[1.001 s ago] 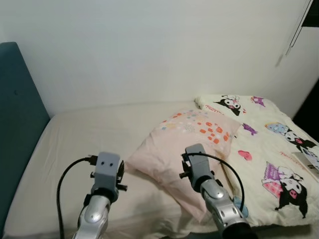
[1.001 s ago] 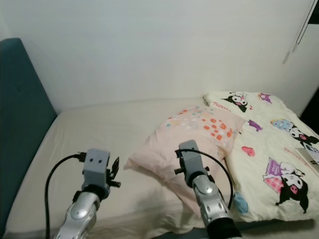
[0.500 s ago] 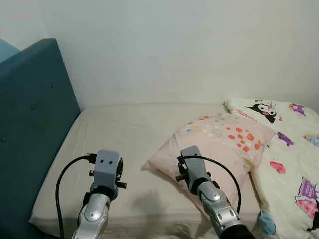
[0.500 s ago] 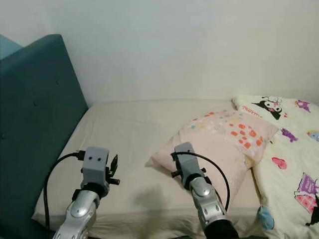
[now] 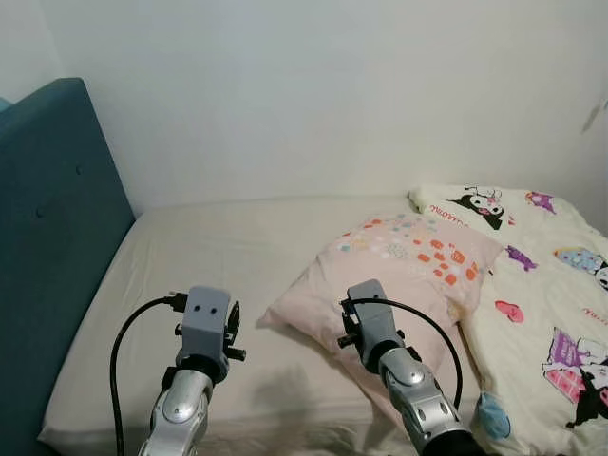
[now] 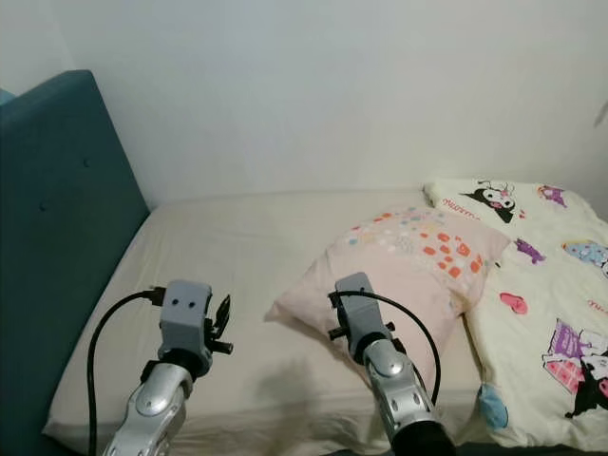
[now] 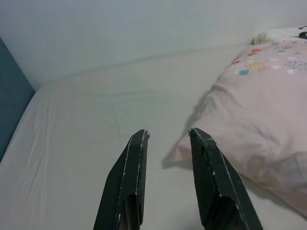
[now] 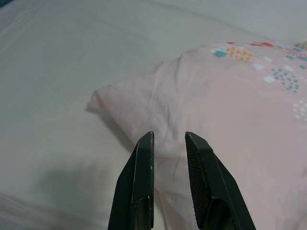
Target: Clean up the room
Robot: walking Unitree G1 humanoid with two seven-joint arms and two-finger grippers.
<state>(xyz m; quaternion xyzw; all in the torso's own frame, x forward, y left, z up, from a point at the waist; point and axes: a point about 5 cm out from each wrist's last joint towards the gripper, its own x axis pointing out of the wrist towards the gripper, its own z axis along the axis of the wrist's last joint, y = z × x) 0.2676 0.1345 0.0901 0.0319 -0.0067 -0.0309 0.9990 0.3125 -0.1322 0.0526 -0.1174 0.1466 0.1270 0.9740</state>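
Above the near corner of the pillow, both grippers hung empty with fingers narrowly parted.

Landmark was the pink pillow (image 5: 399, 275), which lay askew on the bare sheet (image 5: 218, 256) of the bed, its long axis running from a near corner beside the grippers up toward the cartoon quilt (image 5: 532, 285) on the far side from the blue headboard (image 5: 47, 237). The right gripper (image 8: 168, 141) sat just over the pillow's near edge, clearly the closer arm; the left gripper (image 7: 168, 136) hovered over sheet on the headboard side, pillow corner just beside it. The head views gave the quilt and headboard; the wrist views alone showed the finger gaps, each slim and holding nothing.
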